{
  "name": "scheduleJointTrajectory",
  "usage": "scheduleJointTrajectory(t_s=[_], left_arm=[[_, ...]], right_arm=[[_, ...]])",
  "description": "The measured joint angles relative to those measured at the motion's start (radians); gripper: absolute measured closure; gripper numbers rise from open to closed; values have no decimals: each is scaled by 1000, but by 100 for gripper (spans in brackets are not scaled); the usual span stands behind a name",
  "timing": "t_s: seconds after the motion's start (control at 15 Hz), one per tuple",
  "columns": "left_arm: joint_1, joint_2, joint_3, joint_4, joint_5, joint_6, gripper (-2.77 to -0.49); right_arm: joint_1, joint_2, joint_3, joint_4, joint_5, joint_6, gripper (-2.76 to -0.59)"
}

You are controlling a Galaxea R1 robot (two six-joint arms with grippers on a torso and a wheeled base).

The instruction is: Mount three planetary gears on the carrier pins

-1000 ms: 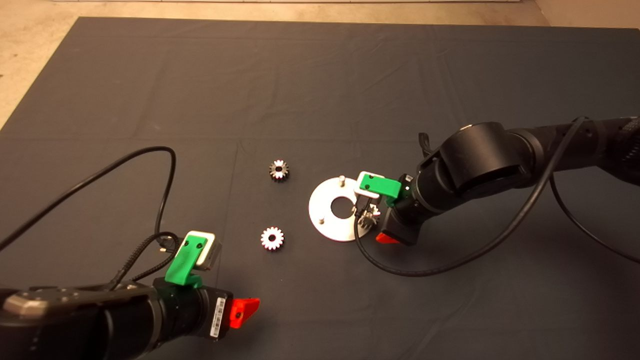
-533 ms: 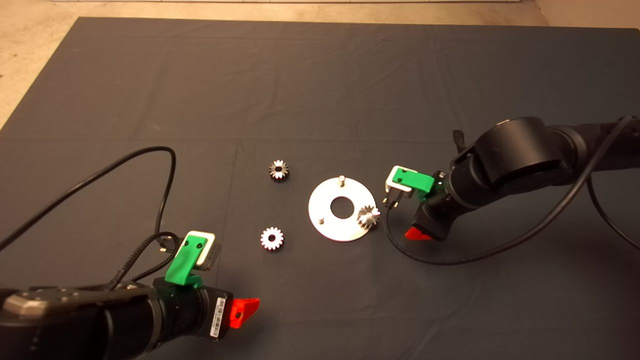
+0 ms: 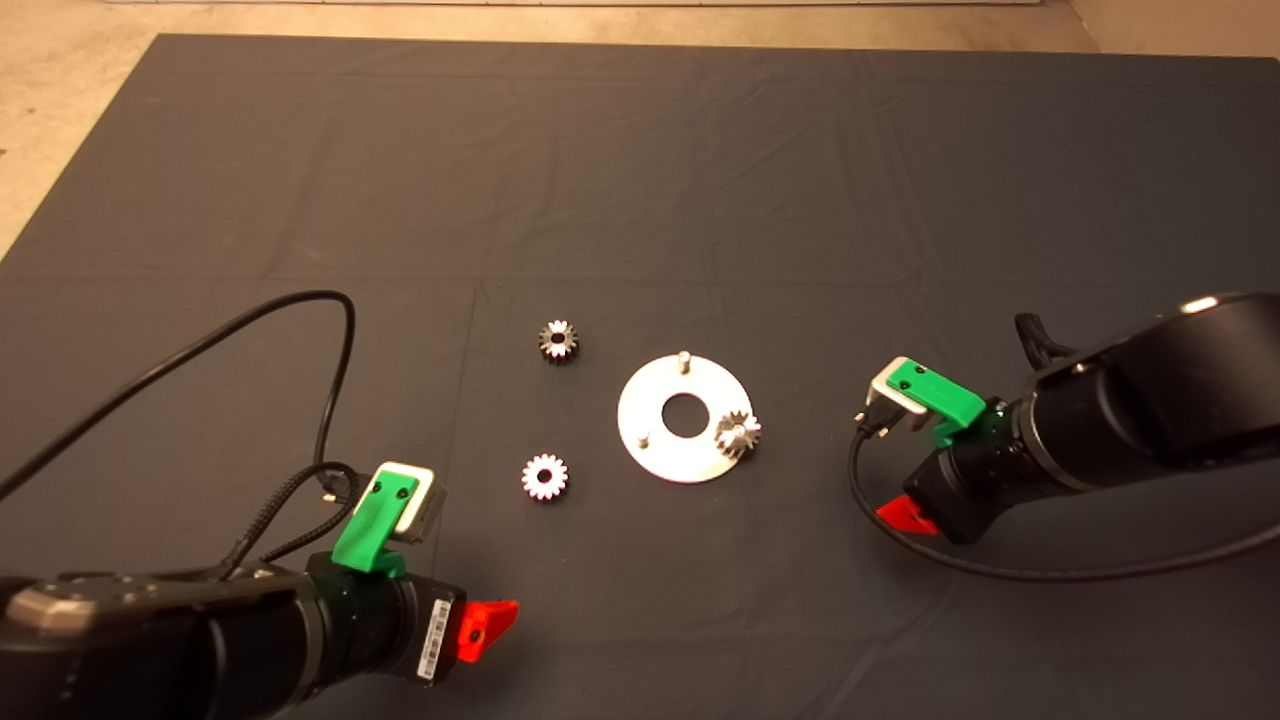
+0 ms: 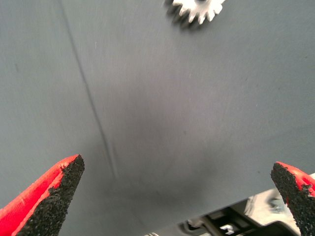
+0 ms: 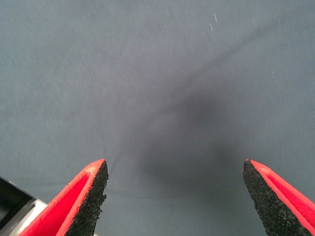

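Note:
The flat silver disc (image 3: pixel 655 400) lies mid-mat. One planetary gear (image 3: pixel 738 433) sits on its right-hand carrier pin. Two more carrier pins stand bare, one at the far rim (image 3: pixel 683 357) and one at the near left (image 3: pixel 645 438). A loose gear (image 3: pixel 558 341) lies left of the disc, farther back. Another loose gear (image 3: pixel 544 477) lies nearer, and its edge shows in the left wrist view (image 4: pixel 197 7). My right gripper (image 3: pixel 905 515) is open and empty, well right of the disc, over bare mat (image 5: pixel 174 196). My left gripper (image 3: pixel 487 622) waits open at the lower left (image 4: pixel 177 196).
Black cables (image 3: pixel 330 400) (image 3: pixel 1000 570) loop over the mat by the left arm and under the right arm. The mat's far edge meets a pale floor (image 3: pixel 60 120) at the upper left.
My right gripper has let go of the gear on the right-hand pin and drawn back to the right, away from the disc. The left arm has stayed put.

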Motion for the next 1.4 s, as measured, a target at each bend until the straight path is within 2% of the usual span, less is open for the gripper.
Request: scheduleJointTrajectory(t_s=[0.13, 0.27, 0.73, 1.13, 1.27, 1.4], left_arm=[[-14, 0, 0, -17, 0, 32, -275], [-21, 0, -3, -30, 0, 70, -275], [-36, 45, -124, -37, 0, 154, -275], [-38, 73, -212, 13, 0, 169, -275], [-43, 100, -242, 25, 0, 167, -275], [-43, 130, -250, 34, 0, 133, -275]], right_arm=[[0, -6, 17, -37, 0, 22, -202], [0, -12, 32, -73, 9, 30, -202], [0, -20, 34, -88, 7, 29, -202], [0, -18, 30, -88, 7, 29, -202], [-1, -14, 19, -92, 7, 29, -202], [-1, -11, -4, -96, 7, 27, -202]])
